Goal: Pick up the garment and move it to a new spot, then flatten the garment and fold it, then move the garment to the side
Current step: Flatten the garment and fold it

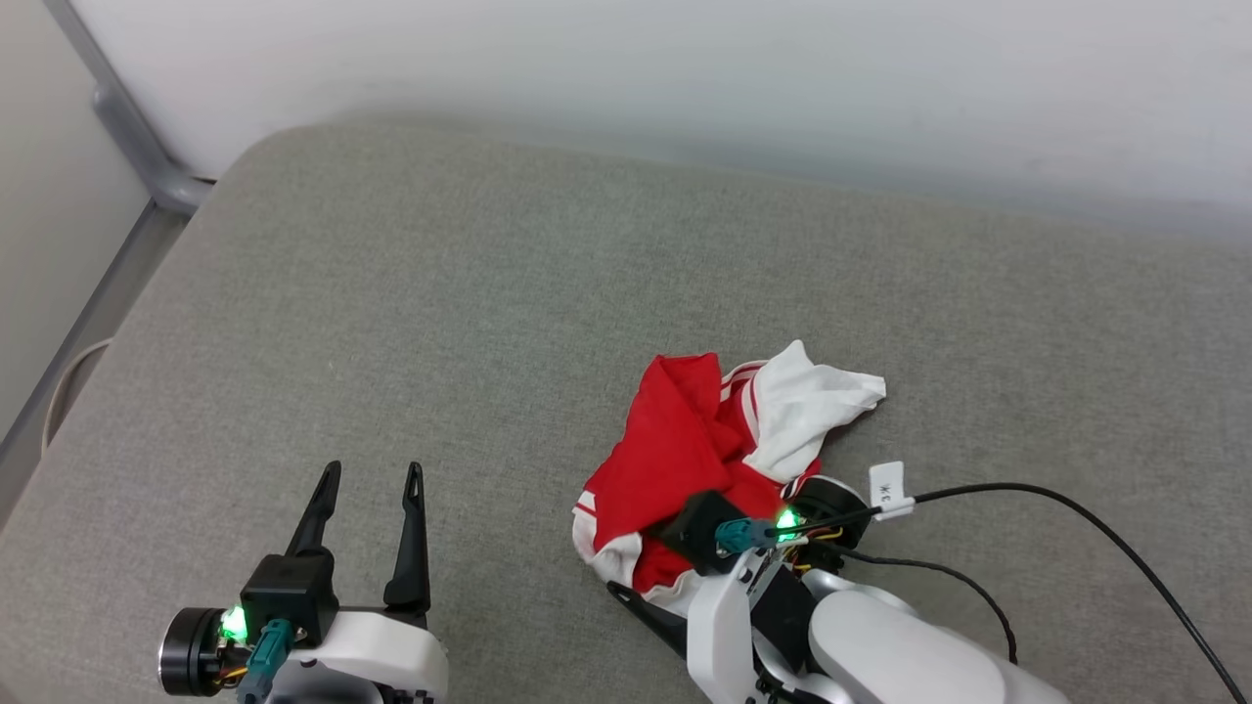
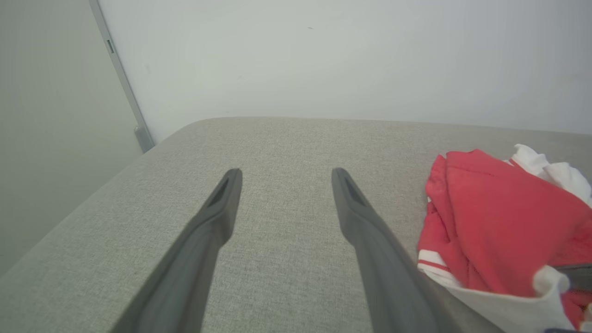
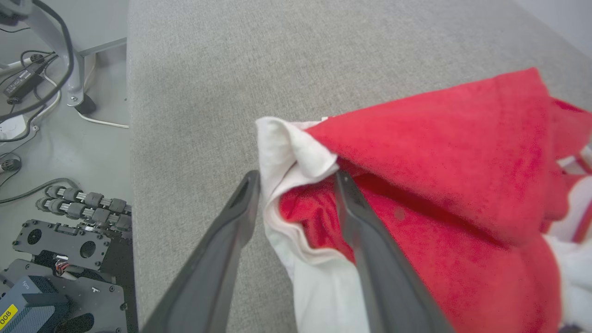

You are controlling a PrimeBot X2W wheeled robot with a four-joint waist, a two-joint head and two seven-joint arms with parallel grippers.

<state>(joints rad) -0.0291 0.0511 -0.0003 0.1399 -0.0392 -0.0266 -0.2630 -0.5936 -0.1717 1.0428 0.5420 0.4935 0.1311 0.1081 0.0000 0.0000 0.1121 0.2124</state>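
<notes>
Straddling white sleeve fold of garment (image 3: 439, 152) with right hand (image 3: 297, 178), parted, clamping nothing. Lying crumpled on worktop (image 1: 489, 293), directly ahead of that hand, trailing away rightward. Idling spread wide, well apart leftward: left hand (image 1: 374, 471). Judging right arm nearer.

The shirt (image 1: 685, 440) at lower centre is bright red, with a white sleeve end (image 1: 812, 401) and red-and-white striped trim (image 1: 740, 388). The table top around it is a flecked grey-green weave, and the wall (image 1: 685, 68) across the top is plain pale grey.
</notes>
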